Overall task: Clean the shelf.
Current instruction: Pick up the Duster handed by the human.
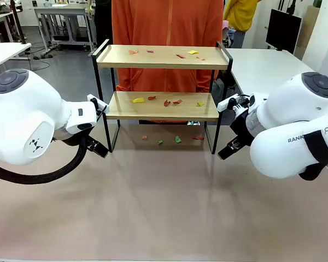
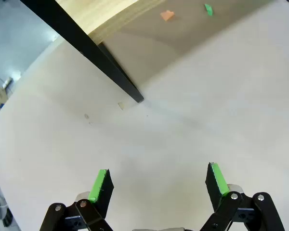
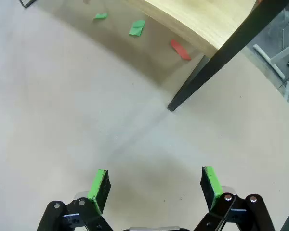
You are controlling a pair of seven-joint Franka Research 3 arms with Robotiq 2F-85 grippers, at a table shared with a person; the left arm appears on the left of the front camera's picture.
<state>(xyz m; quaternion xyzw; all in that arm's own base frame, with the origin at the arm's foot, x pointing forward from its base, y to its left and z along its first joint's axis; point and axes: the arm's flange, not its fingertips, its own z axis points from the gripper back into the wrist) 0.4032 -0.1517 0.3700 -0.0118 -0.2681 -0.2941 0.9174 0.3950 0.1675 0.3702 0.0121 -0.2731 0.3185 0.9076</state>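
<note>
- The wide beige tabletop (image 1: 164, 207) runs from the robot's side to the person's side.
- A person in an orange top (image 1: 167, 22) stands at the far edge, directly behind the rack.
- The shelf (image 1: 115, 57) — two light wooden boards in a thin black metal frame — stands at the far middle of the table, between the two arms.
- The black left gripper (image 2: 159, 180) hovers over the table near the shelf's front leg on the robot's left, its green pads wide apart and holding nothing.
- The black right gripper (image 3: 154, 180) hangs near the opposite front leg — jaws apart, empty.
- Small coloured paper scraps (image 1: 138, 100) lie on both boards and on the table beneath them.
</note>
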